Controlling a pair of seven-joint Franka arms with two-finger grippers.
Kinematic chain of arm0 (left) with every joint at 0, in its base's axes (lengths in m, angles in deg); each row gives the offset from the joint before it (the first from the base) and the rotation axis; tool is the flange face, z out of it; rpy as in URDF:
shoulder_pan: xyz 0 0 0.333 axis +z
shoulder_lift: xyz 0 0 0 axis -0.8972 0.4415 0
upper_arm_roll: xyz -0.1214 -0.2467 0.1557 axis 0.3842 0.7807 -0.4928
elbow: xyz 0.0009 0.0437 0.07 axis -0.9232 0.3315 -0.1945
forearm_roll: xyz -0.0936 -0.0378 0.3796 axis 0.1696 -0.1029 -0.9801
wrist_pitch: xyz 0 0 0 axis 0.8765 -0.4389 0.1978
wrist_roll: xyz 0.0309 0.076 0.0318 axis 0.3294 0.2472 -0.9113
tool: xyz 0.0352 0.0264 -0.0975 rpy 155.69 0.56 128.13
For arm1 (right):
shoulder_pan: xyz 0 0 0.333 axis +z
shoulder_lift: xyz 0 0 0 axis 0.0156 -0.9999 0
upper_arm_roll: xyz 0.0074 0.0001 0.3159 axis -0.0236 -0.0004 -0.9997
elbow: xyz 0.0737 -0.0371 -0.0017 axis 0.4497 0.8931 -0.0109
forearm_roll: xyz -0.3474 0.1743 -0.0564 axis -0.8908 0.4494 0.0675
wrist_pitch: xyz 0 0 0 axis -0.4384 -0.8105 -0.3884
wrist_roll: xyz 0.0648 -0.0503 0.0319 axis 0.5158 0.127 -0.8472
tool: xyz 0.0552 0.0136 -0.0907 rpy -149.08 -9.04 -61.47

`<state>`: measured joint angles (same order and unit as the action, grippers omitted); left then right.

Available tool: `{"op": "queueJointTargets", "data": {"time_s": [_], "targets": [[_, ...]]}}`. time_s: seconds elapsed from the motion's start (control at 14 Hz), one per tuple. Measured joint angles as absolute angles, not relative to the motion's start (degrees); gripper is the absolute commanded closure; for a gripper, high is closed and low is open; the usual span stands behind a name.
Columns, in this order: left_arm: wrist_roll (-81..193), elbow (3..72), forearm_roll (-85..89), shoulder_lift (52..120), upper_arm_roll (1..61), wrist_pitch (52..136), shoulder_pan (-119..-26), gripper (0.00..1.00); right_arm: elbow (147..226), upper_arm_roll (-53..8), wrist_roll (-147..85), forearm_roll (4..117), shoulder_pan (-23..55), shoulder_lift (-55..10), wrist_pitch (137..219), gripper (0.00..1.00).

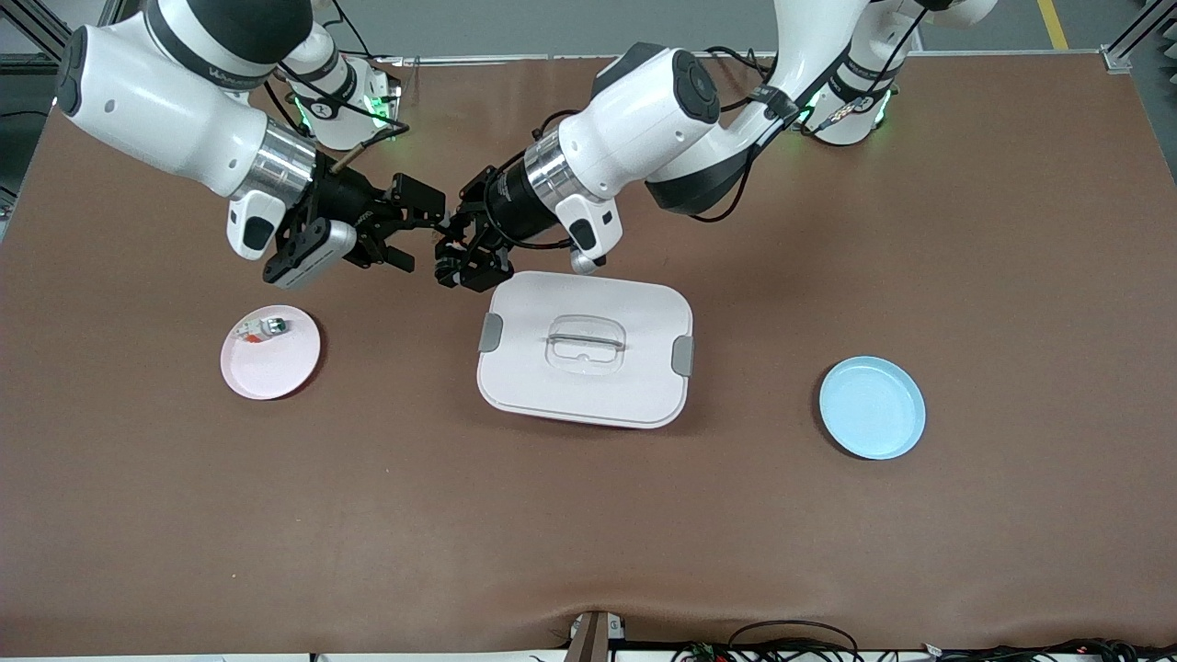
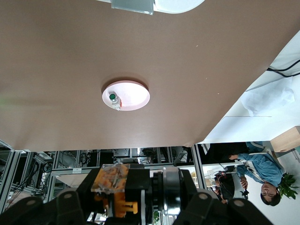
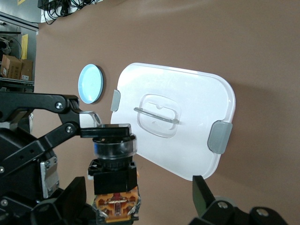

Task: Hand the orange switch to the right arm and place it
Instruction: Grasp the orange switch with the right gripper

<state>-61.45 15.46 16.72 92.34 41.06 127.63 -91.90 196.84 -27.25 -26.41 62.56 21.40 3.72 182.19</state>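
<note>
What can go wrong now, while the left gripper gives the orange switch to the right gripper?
1. The left gripper grips the orange switch in the air, and the right gripper is open around it. If the left lets go early, the switch may fall on the table beside the white lidded box.
2. The grippers are very close and could collide.

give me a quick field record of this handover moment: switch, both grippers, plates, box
orange switch: held in the air between the two grippers
left gripper: shut on the orange switch
right gripper: open, jaws either side of the switch, not closed yet
pink plate: toward the right arm's end, holds a small whitish part
blue plate: toward the left arm's end
white lidded box: mid-table, lid on
</note>
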Motion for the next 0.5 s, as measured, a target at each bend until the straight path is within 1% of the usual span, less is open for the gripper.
{"op": "queueJointTargets", "data": {"time_s": [0.14,0.21,0.36,0.5], "targets": [[-61.45,15.37,16.72,92.28,41.07,127.63,-91.92,1.0,196.85,-27.25,-26.62,62.56,21.41,3.72,182.21,0.0],[-61.45,15.24,16.72,92.09,41.08,127.65,-91.96,1.0,196.85,-27.25,-26.7,62.56,21.42,3.72,182.21,0.09],[-61.45,15.17,16.56,91.76,41.08,127.63,-92.11,1.0,196.72,-27.29,-26.82,62.67,21.51,3.81,182.22,0.31],[-61.45,15.24,16.49,91.74,41.06,127.64,-92.16,1.0,196.66,-27.32,-26.83,62.73,21.63,3.89,182.22,0.41]]}}
